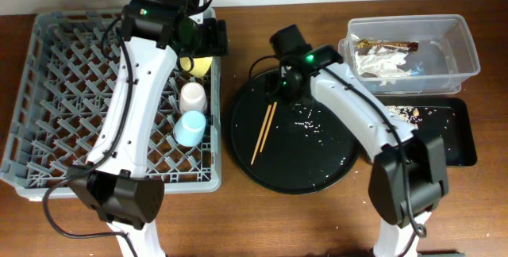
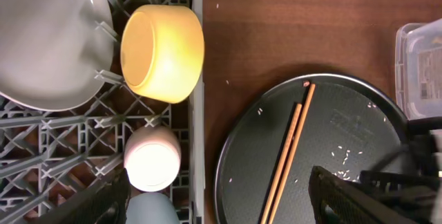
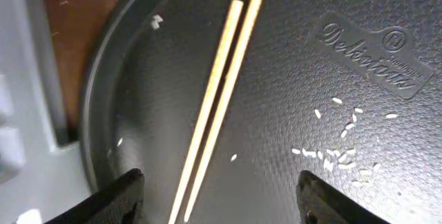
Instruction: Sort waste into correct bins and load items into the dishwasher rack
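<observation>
The two wooden chopsticks (image 3: 221,92) lie side by side and almost touching on the round black tray (image 1: 317,162), directly below the right gripper (image 3: 221,193). Its jaws stand wide and empty. In the right wrist view the pair passes between the two fingers, nearer the left-hand one. The sticks' long axis runs from the tray's far side, under the gripper, down toward its near-left rim, so the closing line crosses them almost square. The right arm is clearly the nearer one. The left gripper (image 2: 221,203) hangs open and empty over the grey dishwasher rack (image 1: 48,90), above the yellow bowl (image 2: 162,51). The sticks are thin, smooth, pale and flat against a pebbled, glossy plastic surface dotted with rice grains (image 3: 338,151). I judge that pinching such slim rods there risks rolling them or catching only one.
</observation>
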`<state>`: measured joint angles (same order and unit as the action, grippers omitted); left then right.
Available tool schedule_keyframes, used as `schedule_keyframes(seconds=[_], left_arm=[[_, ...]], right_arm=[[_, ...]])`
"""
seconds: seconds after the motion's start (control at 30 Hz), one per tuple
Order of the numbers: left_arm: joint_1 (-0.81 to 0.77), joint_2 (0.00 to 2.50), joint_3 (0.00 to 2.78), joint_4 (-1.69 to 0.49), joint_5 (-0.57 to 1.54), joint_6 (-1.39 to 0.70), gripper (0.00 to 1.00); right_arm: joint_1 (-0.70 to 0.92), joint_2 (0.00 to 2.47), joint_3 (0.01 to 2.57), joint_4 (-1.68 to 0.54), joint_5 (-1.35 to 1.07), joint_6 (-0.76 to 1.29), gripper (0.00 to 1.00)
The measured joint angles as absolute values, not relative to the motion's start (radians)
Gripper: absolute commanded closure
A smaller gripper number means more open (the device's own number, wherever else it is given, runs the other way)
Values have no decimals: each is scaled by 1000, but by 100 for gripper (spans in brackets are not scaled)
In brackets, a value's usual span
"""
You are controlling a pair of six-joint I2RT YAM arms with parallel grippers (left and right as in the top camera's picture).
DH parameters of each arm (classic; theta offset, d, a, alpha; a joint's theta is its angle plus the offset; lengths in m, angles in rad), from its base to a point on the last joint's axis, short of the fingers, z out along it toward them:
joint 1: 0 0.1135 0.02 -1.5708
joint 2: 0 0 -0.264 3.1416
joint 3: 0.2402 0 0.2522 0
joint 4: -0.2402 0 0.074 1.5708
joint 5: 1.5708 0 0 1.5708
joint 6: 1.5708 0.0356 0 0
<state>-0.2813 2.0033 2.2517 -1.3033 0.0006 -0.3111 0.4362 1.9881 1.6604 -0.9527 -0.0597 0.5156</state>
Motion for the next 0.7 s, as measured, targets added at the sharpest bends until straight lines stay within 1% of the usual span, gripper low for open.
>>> schedule_keyframes(seconds=[0.1, 0.2, 0.23, 0.3, 0.37, 0.47, 0.6, 0.7], left_arm=[[-212, 1995, 2257, -1305, -1, -311, 17], [-137, 1987, 2258, -1313, -1, -311, 14], [-104, 1986, 2259, -1314, -4, -311, 13], [-72, 1986, 2260, -1317, -8, -312, 1], [-59, 1986, 2260, -1328, -9, -315, 1], [-57, 1986, 2263, -1343, -8, -318, 1], [-59, 1986, 2263, -1344, -8, -318, 1], [-59, 1986, 2263, -1345, -8, -318, 1]], right_arm=[[437, 2055, 1660, -922, -27, 541, 39], [437, 2092, 1660, -886, -14, 551, 46], [437, 2108, 1660, -867, -10, 554, 46], [437, 2127, 1660, -848, -6, 566, 46], [437, 2146, 1660, -840, -4, 579, 46], [437, 2182, 1660, -833, -4, 597, 49], [437, 2197, 1660, -832, -2, 621, 57], [437, 2199, 1660, -833, 10, 636, 59]])
